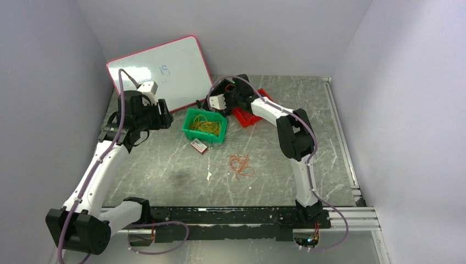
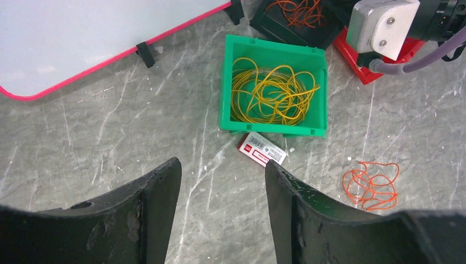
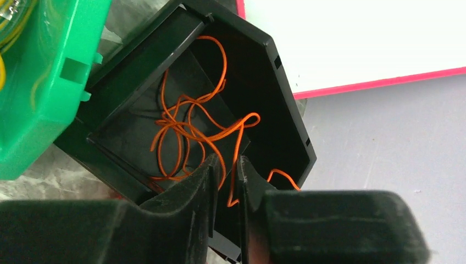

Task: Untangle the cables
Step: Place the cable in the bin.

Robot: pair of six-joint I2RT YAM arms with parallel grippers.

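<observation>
The cables lie in three bunches. Yellow cables (image 2: 272,93) fill the green bin (image 2: 275,47). An orange bunch (image 2: 371,184) lies loose on the table (image 1: 240,164). More orange cables (image 3: 187,126) sit in the black bin (image 3: 286,110). My right gripper (image 3: 228,165) hangs over the black bin. Its jaws stand a narrow gap apart, with one orange strand running loosely between them. My left gripper (image 2: 222,170) is open above bare table, near the green bin, with nothing between its fingers.
A white board with a pink rim (image 1: 162,71) leans at the back left. A red bin (image 2: 362,60) stands beside the black one. A small red and white box (image 2: 262,148) lies against the green bin's front. Grey walls close in on both sides.
</observation>
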